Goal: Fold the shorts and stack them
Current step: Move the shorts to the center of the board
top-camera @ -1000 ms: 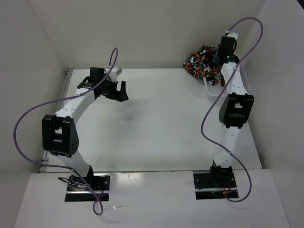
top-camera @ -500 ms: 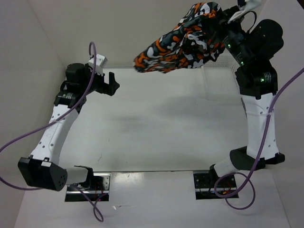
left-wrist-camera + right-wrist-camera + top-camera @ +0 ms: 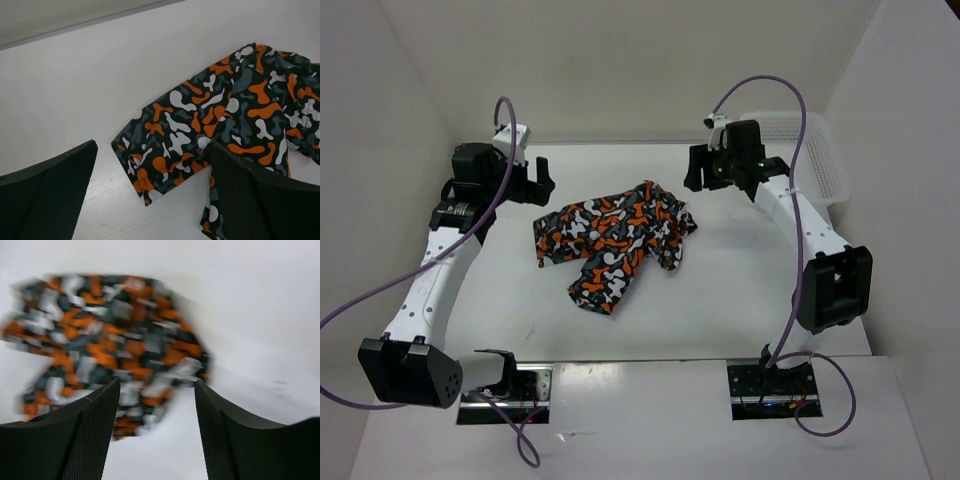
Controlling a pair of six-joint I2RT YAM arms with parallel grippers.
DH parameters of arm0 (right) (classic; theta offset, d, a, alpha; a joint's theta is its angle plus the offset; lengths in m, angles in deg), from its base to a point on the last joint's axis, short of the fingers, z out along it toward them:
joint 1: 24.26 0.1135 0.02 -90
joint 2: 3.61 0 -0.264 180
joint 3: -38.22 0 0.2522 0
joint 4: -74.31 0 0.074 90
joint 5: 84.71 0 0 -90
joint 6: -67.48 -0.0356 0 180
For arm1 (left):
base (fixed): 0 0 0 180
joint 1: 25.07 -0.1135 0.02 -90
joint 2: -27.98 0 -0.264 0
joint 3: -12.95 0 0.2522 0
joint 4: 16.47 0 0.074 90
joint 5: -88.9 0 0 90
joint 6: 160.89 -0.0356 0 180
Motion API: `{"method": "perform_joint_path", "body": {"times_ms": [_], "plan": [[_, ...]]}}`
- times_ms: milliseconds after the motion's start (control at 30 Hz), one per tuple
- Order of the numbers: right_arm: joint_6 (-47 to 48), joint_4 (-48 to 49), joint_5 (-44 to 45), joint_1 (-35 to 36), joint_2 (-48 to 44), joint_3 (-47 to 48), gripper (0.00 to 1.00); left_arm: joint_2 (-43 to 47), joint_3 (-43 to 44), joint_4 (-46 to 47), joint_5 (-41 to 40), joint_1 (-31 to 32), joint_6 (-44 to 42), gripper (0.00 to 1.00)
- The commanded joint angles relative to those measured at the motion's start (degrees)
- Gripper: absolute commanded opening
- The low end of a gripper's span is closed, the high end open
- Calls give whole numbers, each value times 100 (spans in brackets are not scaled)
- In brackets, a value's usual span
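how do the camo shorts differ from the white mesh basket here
The soft orange, black and white camouflage-print shorts lie rumpled mid-table; the white plastic mesh basket sits at the far right corner. The shorts are busily patterned and limp; the basket is plain and rigid-walled. Both rest on the white table.

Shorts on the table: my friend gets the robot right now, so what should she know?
Left pincer: open, empty, hovering off the shorts' left edge.
Right pincer: open, empty, above their far right side.
Shorts: lying rumpled and unfolded mid-table, held by nobody. The white basket sits in the far right corner.
Done: shorts are on the table.
Left: flatten, fold, then stack.
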Motion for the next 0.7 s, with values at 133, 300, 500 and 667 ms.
{"method": "perform_joint_path", "body": {"times_ms": [133,300,500,667], "plan": [[2577,-582,982,214,-806,-143,62,538,337,-1667,990,530,-19,100],[2605,-557,761,488,-982,-1304,62,593,-645,-2534,738,1867,-19,98],[2175,-425,208,488,-589,-1357,74,-65,-1543,-1736,105,2896,-19,100],[2242,-320,-57,1021,-34,-1199,74,-646,-1710,-673,-212,3002,-19,100]]}}
